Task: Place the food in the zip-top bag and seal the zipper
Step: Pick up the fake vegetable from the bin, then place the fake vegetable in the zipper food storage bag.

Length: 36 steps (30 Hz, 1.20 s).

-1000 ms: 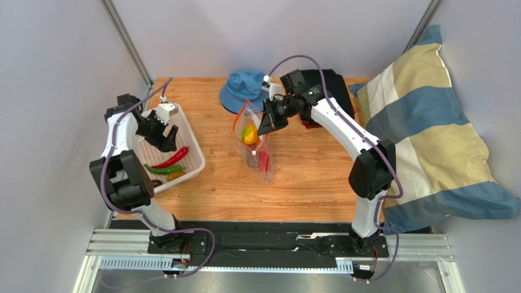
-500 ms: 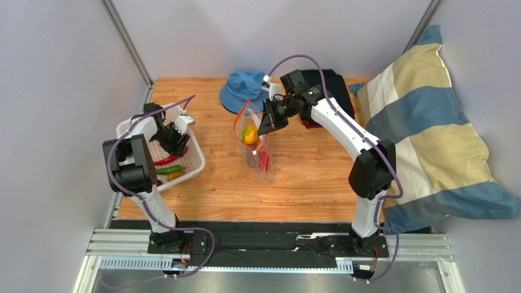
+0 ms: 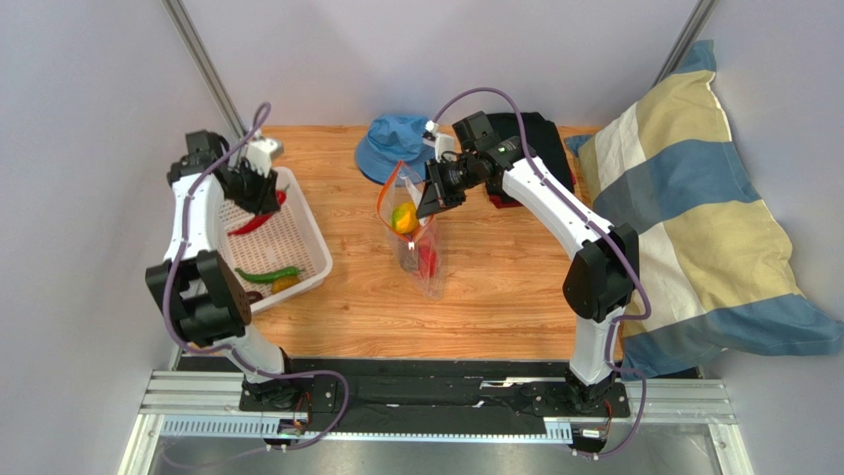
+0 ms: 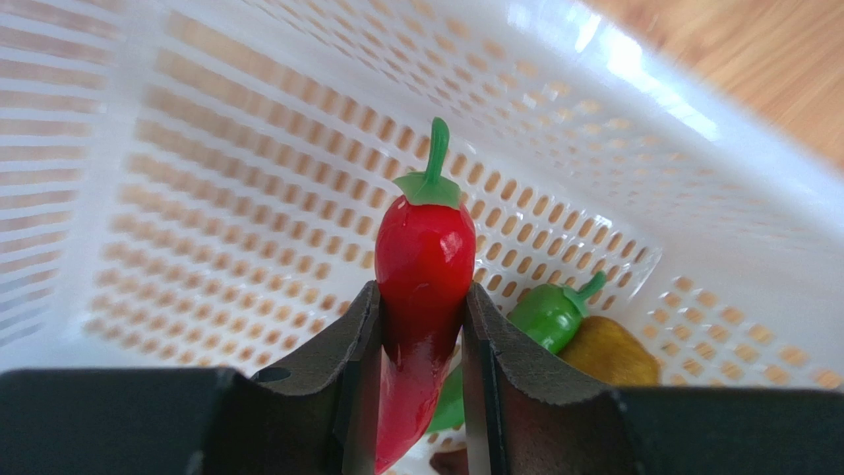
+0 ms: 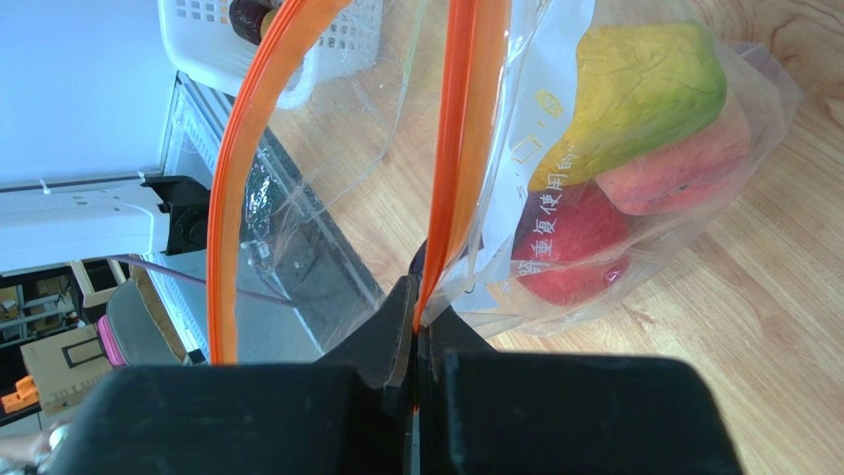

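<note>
Left gripper clamps a glossy red toy chili, right gripper is pinched shut on the clear plastic bag rim. Few fruits bagged, not sealed yet

Lab cell: aluminium rail, grey walls

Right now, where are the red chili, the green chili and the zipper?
red chili (image 4: pixel 426 247): left wrist view, on its wide upper body.
green chili (image 4: pixel 543 315): left wrist view, on its shoulder below the stem.
zipper (image 5: pixel 464 119): right wrist view, midway along the right-hand strip.
</note>
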Motion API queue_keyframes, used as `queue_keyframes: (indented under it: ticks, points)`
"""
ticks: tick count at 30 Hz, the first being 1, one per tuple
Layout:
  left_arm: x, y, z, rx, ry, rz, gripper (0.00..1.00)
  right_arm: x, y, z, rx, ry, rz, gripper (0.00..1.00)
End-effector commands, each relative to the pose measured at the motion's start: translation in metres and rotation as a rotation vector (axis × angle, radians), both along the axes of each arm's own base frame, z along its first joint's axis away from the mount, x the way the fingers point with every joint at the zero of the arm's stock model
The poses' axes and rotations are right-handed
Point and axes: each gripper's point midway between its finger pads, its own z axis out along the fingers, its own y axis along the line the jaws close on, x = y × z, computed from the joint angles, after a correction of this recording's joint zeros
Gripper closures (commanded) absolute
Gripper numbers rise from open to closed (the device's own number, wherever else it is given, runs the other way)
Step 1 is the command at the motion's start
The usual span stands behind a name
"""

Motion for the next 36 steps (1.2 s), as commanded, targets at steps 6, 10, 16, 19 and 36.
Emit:
queue_keyframes:
  ticks: [6, 10, 16, 19, 36]
  points:
    - [-0.003, -0.153, 0.218, -0.481, -0.343, -0.06, 0.81, 0.004, 0.007, 0.01, 0.031, -0.006, 0.002, 1.0]
    - [-0.016, -0.21, 0.253, -0.712, -0.311, 0.013, 0.85, 0.006, 0.002, 0.009, 0.026, -0.003, -0.014, 1.0]
    - [-0.026, -0.267, 0.251, -0.878, -0.23, 0.072, 0.84, 0.007, 0.0, 0.009, 0.027, 0.011, -0.033, 1.0]
    - [-0.026, -0.289, 0.257, -0.972, -0.27, 0.078, 0.85, 0.007, 0.0, 0.008, 0.033, 0.026, -0.042, 1.0]
    - [-0.03, -0.318, 0.155, -0.915, -0.089, 0.208, 0.8, 0.006, -0.005, 0.016, 0.05, 0.034, -0.064, 1.0]
